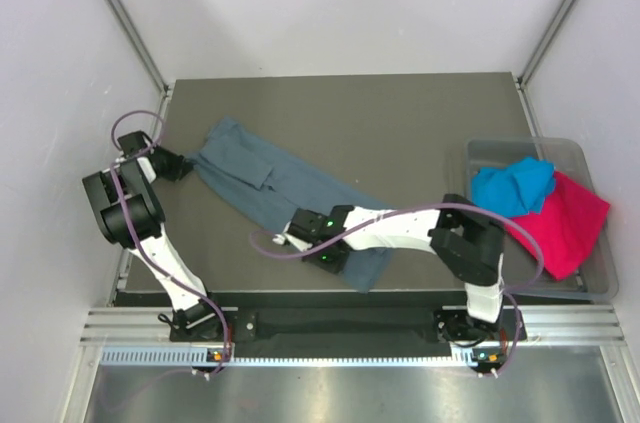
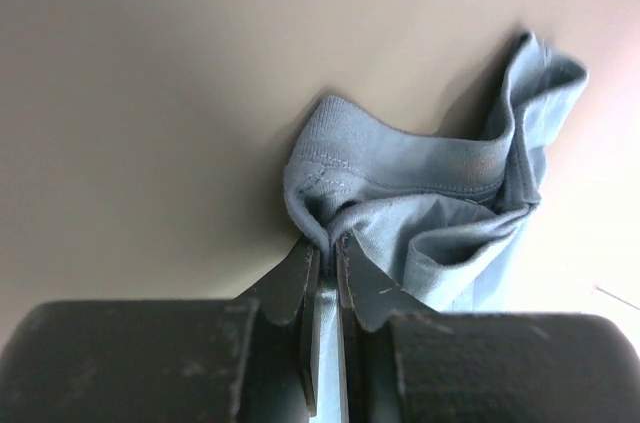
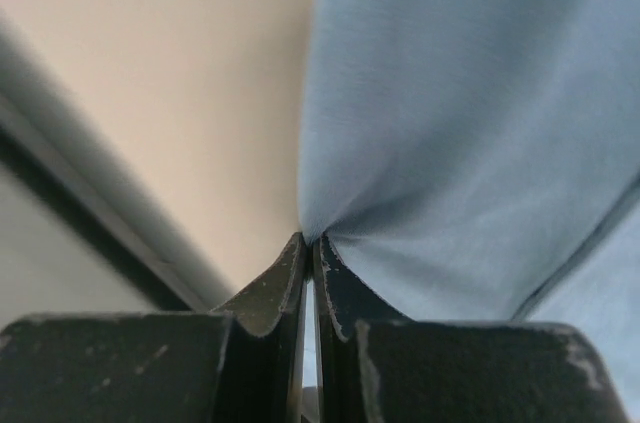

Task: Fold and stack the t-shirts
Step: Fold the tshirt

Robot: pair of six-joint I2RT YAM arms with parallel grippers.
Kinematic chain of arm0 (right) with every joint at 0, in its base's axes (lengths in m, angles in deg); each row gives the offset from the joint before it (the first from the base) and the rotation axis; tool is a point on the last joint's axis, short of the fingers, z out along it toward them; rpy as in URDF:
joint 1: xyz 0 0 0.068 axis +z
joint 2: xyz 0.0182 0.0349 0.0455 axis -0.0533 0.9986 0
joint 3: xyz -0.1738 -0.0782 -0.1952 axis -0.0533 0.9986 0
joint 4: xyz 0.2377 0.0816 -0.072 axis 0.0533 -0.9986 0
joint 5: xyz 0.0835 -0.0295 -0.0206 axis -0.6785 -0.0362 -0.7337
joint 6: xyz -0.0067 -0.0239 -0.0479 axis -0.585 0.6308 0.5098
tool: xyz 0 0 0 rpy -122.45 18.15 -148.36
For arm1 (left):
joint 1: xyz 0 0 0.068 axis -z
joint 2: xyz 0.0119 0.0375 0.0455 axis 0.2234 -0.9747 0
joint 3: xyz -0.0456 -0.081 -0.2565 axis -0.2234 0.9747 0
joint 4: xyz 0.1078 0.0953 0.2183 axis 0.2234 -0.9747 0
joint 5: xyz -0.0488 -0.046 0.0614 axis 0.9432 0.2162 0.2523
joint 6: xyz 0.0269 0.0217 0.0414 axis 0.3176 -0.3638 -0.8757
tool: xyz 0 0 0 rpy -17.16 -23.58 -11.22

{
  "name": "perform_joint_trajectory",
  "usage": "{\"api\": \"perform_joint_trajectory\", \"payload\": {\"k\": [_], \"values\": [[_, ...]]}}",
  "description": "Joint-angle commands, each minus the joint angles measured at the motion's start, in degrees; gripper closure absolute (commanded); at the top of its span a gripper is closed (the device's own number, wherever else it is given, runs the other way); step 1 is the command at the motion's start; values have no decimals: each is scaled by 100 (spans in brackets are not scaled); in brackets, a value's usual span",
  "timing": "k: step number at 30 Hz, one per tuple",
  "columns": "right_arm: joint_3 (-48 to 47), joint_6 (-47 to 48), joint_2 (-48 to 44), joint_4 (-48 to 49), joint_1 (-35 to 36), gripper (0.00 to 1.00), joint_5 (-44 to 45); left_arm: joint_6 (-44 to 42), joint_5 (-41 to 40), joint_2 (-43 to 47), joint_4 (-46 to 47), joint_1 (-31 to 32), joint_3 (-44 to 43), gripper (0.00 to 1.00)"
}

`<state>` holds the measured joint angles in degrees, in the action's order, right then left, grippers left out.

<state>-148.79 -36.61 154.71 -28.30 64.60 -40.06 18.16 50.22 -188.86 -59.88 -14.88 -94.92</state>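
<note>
The slate-blue t-shirt point(image 1: 262, 183) lies in a long diagonal band across the dark table point(image 1: 400, 113). At its far-left end my left gripper point(image 1: 185, 165) is shut on a bunched fold of the cloth near the ribbed collar point(image 2: 330, 138); the fold sits between the jaws in the left wrist view, left gripper point(image 2: 328, 243). My right gripper point(image 1: 303, 231) is shut on the shirt's edge near the front; in the right wrist view the blue cloth point(image 3: 470, 133) puckers into the right gripper point(image 3: 311, 241). The turquoise t-shirt point(image 1: 512, 186) and the magenta t-shirt point(image 1: 572, 223) lie in the tub.
A clear plastic tub point(image 1: 590, 278) stands at the table's right edge with the two bright shirts spilling over it. Grey walls and metal frame posts point(image 1: 125, 13) enclose the table. The table's front edge point(image 1: 330, 295) runs just below the right arm.
</note>
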Motion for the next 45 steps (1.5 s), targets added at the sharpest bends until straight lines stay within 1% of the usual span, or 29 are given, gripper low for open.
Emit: {"api": "perform_joint_trajectory", "payload": {"k": [1,2,3,4,5,6,8,9,11,12,14,15,16,18,21,22,23,25,26,28,30,32,33,34,36,38,40,42,45], "values": [[-1014,-719,520,77,458,96,-879,-112,-535,-563,-93,63,-524,98],[-1227,-789,791,59,546,96,-966,-226,-622,-677,-355,72,-830,97],[-1438,-850,924,41,564,95,-1028,-279,-684,-722,-358,63,-955,97],[-1849,-929,1039,24,564,95,-1098,-340,-771,-757,-706,63,-1104,97],[-2054,-1017,1257,-37,564,94,-1203,-454,-824,-757,-866,63,-1288,97],[-2473,-1044,1355,-90,564,91,-1213,-516,-947,-731,-998,63,-1342,97],[-2845,-1053,1549,-319,564,86,-1170,-692,-1070,-548,-1332,63,-1378,95],[-2960,-1027,1558,-372,573,81,-1143,-745,-1106,-468,-1438,63,-1369,86],[-3066,-957,1454,-416,556,74,-1082,-911,-1307,-179,-1815,63,-1378,76],[-3049,-913,1392,-425,538,66,-1081,-956,-1387,-55,-1947,63,-1378,66],[-2979,-772,1138,-504,512,58,-985,-1096,-1615,321,-2291,63,-1378,59],[-2865,-702,1032,-521,485,56,-985,-1167,-1694,437,-2378,63,-1387,56],[-2803,-641,918,-539,459,55,-1002,-1228,-1773,569,-2562,63,-1482,51],[-2715,-500,566,-574,328,53,-959,-1430,-2028,911,-3018,55,-1615,50],[-2505,-526,118,-321,-120,50,-1116,-1502,-2021,1439,-3371,63,-1598,50],[-2356,-595,21,11,-269,48,-1178,-1458,-1925,1597,-3390,63,-1354,50],[-2294,-640,-101,206,-593,46,-1309,-1318,-1654,1938,-3355,63,-1160,50],[-2284,-754,-68,697,-937,44,-1537,-1133,-1327,2334,-3110,98,-669,50],[-2362,-789,20,831,-1295,43,-1808,-1028,-1178,2685,-3013,125,-231,50],[-2792,-903,422,1094,-1736,43,-2055,-965,-914,3116,-2942,160,158,50],[-3396,-913,766,1201,-1966,43,-2188,-956,-721,3329,-2950,151,553,50],[-3794,-886,1302,1350,-2247,43,-2363,-948,-579,3600,-2985,151,809,50],[-4248,-869,1504,1368,-2335,43,-2443,-948,-509,3689,-2977,160,880,50],[-4505,-799,1897,1290,-2493,43,-2522,-939,-335,3777,-2968,151,959,50],[-5119,-789,2234,1219,-2643,43,-2847,-886,-193,4015,-2959,169,1126,51],[-5211,-973,2577,1402,-2854,43,-3232,-956,-165,4138,-3011,169,1145,51],[-5176,-1149,2796,1780,-2960,44,-3445,-1105,-366,4147,-3074,169,1092,51],[-5185,-1124,2912,2008,-2986,43,-3428,-1141,-499,4077,-3056,151,1031,51],[-5176,-1124,3114,2211,-2995,41,-3340,-1080,-421,3840,-2846,160,960,51]]}}
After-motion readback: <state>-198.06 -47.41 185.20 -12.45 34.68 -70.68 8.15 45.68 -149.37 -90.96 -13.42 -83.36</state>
